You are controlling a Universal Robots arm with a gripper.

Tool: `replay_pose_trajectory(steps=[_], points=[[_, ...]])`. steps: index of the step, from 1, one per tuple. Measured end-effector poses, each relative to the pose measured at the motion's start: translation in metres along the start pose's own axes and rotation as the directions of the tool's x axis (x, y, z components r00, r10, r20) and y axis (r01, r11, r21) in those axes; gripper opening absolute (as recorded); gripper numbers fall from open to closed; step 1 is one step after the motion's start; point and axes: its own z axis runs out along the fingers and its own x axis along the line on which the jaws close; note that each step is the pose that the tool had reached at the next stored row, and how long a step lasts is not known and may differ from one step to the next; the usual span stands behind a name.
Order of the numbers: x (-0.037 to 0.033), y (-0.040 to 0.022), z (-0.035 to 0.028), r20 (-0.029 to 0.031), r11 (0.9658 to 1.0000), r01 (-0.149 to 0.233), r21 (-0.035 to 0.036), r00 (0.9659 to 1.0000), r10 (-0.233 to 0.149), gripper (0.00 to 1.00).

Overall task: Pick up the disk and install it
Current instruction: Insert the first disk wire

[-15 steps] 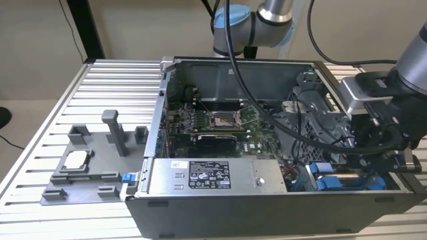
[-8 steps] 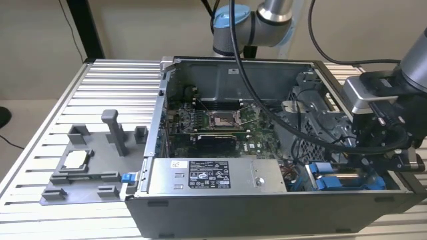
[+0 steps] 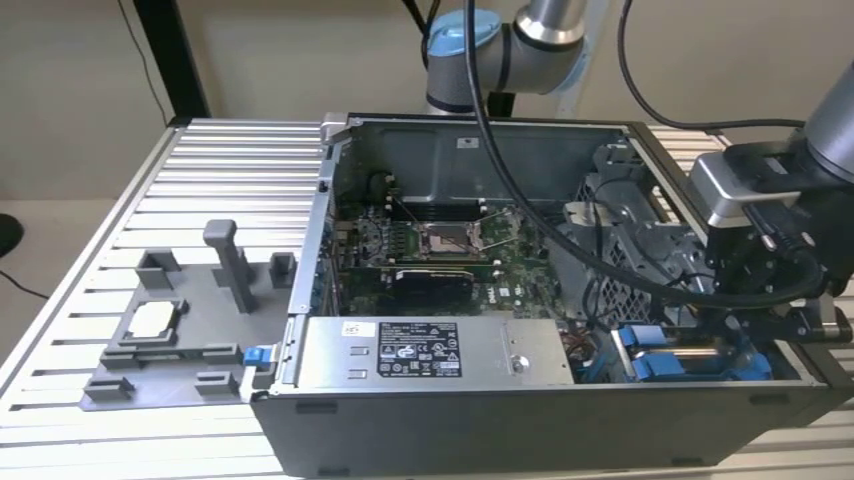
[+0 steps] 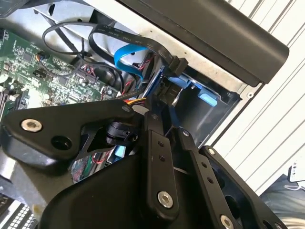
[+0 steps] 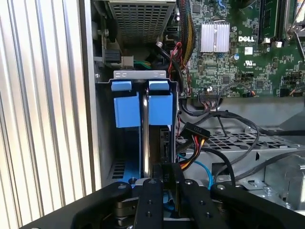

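Note:
The disk (image 5: 145, 138) stands on edge in the drive bay at the case's front corner, on the exterior view's right. I see its thin silver edge between the blue carrier tabs (image 5: 160, 108). My gripper (image 5: 164, 174) sits directly over it, its black fingers (image 5: 151, 191) close together on the disk's near end. In the second wrist view the gripper (image 4: 164, 125) closes on a thin blue edge (image 4: 155, 88) that runs down into the bay. In the exterior view the gripper (image 3: 731, 325) hangs low over the blue carrier (image 3: 663, 364).
The open computer case (image 3: 534, 425) holds a motherboard (image 3: 441, 240) and a grey power-supply box (image 3: 400, 350). Black and coloured cables (image 5: 209, 143) crowd the bay's side. A grey fixture (image 3: 174, 345) with a small square chip (image 3: 151, 318) lies on the slatted table (image 3: 200, 170).

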Motion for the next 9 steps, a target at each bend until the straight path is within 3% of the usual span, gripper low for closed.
replay_pose_trajectory(steps=[9], points=[[-0.0018, -0.003, 0.0015, -0.0001, 1.0, 0.0, -0.0004, 1.0, 0.0, 0.0]])
